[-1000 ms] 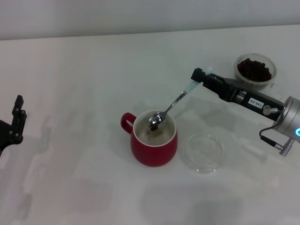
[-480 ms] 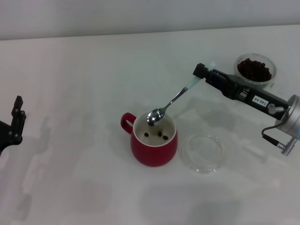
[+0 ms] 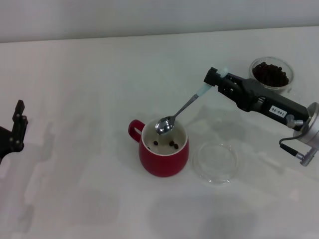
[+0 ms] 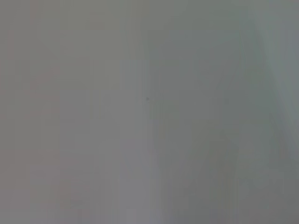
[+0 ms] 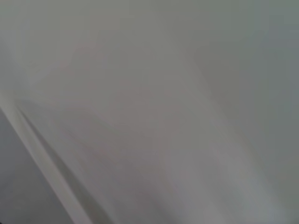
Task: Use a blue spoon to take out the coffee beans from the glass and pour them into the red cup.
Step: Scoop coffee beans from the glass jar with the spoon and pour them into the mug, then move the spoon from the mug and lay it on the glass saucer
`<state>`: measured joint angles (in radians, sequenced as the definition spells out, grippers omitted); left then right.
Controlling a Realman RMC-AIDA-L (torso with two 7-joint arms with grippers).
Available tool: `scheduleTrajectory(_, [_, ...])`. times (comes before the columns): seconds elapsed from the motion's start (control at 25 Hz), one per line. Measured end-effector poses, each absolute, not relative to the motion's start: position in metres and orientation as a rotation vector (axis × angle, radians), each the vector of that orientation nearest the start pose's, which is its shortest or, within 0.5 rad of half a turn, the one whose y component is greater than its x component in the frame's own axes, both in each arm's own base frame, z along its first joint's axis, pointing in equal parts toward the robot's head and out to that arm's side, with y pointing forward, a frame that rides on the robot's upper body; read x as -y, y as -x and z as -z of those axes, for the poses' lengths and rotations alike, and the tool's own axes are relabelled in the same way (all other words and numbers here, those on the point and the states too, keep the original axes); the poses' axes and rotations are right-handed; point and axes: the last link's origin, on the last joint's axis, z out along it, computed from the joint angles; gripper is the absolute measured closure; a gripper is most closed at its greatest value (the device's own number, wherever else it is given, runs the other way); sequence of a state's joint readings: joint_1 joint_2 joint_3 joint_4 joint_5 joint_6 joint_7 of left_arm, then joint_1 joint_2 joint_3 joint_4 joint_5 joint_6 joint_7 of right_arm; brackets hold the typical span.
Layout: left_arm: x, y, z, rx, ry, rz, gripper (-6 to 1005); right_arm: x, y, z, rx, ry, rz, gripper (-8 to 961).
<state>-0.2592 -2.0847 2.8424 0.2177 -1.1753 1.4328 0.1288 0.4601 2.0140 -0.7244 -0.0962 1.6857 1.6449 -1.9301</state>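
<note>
Right hand (image 3: 215, 79) clamped on the pale handle of the blue spoon (image 3: 179, 112) — bowl tilted just above the red cup (image 3: 164, 152), w/ a few coffee beans (image 3: 172, 144) lying inside. Glass (image 3: 271, 73) of beans sits behind the arm; flat clear dish (image 3: 215, 163) beside the cup. Left hand (image 3: 17, 130) parked at worktop (image 3: 89, 89) edge — can't tell its state.

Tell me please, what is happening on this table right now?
The right gripper holds the pale-blue-handled metal spoon, its bowl over the squat red ceramic mug. A few dark coffee beans lie inside the mug. More beans fill the small clear glass cup behind the arm. The left gripper is parked at the table's left edge.
</note>
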Motion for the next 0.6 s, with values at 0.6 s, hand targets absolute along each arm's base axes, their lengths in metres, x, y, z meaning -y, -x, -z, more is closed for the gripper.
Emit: scheduleTrajectory(0.6, [-0.249, 0.327, 0.042, 0.277, 1.717, 0.626, 508, -0.27, -0.317, -0.016, -1.145, 2.084, -1.38, 807])
